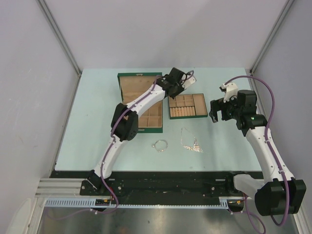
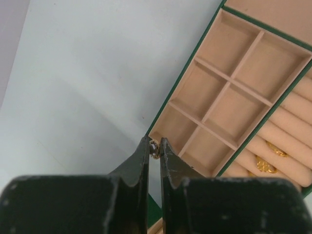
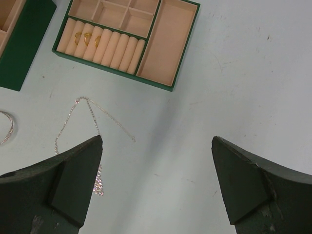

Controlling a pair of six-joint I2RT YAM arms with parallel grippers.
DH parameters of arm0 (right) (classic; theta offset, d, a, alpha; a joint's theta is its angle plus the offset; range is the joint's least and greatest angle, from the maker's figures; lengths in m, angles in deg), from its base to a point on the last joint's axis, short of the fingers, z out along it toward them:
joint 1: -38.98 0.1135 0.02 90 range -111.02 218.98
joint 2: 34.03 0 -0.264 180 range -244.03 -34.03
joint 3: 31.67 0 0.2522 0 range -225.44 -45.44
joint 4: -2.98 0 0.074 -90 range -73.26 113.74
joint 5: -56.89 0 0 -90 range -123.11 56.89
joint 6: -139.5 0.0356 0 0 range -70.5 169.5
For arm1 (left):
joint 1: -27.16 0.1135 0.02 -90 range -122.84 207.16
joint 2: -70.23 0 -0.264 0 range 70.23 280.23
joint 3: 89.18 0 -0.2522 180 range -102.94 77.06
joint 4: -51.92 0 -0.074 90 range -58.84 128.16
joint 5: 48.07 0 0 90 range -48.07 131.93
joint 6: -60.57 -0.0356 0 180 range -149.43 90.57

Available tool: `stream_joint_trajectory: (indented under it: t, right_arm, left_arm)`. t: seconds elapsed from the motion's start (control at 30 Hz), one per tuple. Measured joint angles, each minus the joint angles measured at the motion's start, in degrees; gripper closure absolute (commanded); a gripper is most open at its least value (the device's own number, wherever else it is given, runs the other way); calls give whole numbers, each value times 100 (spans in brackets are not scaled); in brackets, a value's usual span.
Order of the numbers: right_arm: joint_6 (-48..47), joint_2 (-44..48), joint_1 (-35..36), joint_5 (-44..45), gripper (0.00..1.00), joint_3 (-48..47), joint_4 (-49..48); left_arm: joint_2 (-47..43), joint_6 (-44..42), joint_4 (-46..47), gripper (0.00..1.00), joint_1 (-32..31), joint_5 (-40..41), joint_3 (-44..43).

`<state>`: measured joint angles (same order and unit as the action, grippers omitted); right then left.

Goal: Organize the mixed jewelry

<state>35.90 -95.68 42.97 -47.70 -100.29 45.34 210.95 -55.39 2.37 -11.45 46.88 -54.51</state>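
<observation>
My left gripper (image 2: 154,142) is shut on a tiny gold-rimmed earring piece (image 2: 154,148), held above the corner of the small divided tray (image 2: 184,73). In the top view this gripper (image 1: 172,92) hovers by the tray's (image 1: 188,116) far left corner. A thin chain necklace (image 1: 190,141) with a sparkly pendant and a small bangle (image 1: 160,145) lie on the table nearer the arms. My right gripper (image 3: 157,146) is open and empty above bare table; the necklace chain (image 3: 92,111) and pendant (image 3: 99,185) lie just by its left finger. In the top view it (image 1: 218,113) is right of the tray.
The open green box (image 1: 127,78) with tan compartments lies left of the tray, partly under my left arm. Three gold pieces (image 2: 267,165) sit in the tray's roll slots. The bangle's edge (image 3: 6,127) shows at the left of the right wrist view.
</observation>
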Motion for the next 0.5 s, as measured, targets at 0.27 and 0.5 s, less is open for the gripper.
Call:
stream_joint_trajectory:
  t: [0.27, 0.5]
  right_arm:
    - [2, -9, 0, 2, 0, 0, -17]
    - [0, -50, 0, 7, 0, 0, -17]
  left_arm:
    - [256, -483, -415, 96, -2, 166, -216]
    - [267, -898, -555, 89, -39, 254, -232]
